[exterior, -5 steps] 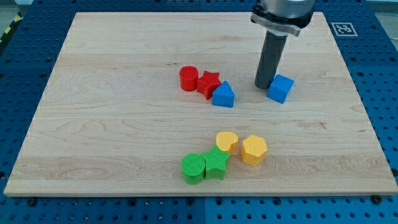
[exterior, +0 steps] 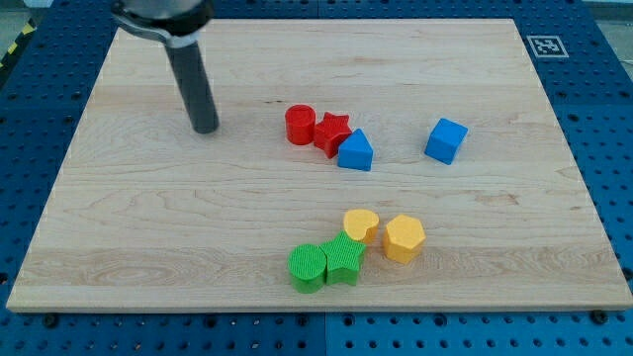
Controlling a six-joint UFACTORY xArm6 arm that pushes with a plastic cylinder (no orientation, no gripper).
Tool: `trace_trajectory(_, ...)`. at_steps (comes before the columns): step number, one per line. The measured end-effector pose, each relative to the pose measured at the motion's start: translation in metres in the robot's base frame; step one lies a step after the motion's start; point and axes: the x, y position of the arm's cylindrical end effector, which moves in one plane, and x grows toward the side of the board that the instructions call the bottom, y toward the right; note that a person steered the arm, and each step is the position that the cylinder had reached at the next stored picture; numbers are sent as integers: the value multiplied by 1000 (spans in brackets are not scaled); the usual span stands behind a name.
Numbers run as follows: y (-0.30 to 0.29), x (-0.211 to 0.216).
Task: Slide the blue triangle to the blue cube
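Note:
The blue triangle lies near the board's middle, touching the red star at its upper left. The blue cube sits apart to the view's right of the triangle, with a gap of bare wood between them. My tip rests on the board far to the view's left, well left of the red cylinder and of the blue triangle. It touches no block.
A yellow heart and a yellow hexagon sit low on the wooden board, with a green star and a green cylinder beside them. A marker tag lies off the board's top right corner.
My rod has moved from just left of the blue cube far across to the view's left. No block has moved.

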Motion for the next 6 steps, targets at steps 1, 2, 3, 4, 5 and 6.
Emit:
trace_trajectory(1, 47, 17)
trace_trajectory(2, 82, 29)
trace_trajectory(3, 109, 35)
trace_trajectory(4, 133, 35)
trace_trajectory(5, 164, 43)
trace_trajectory(6, 189, 44)
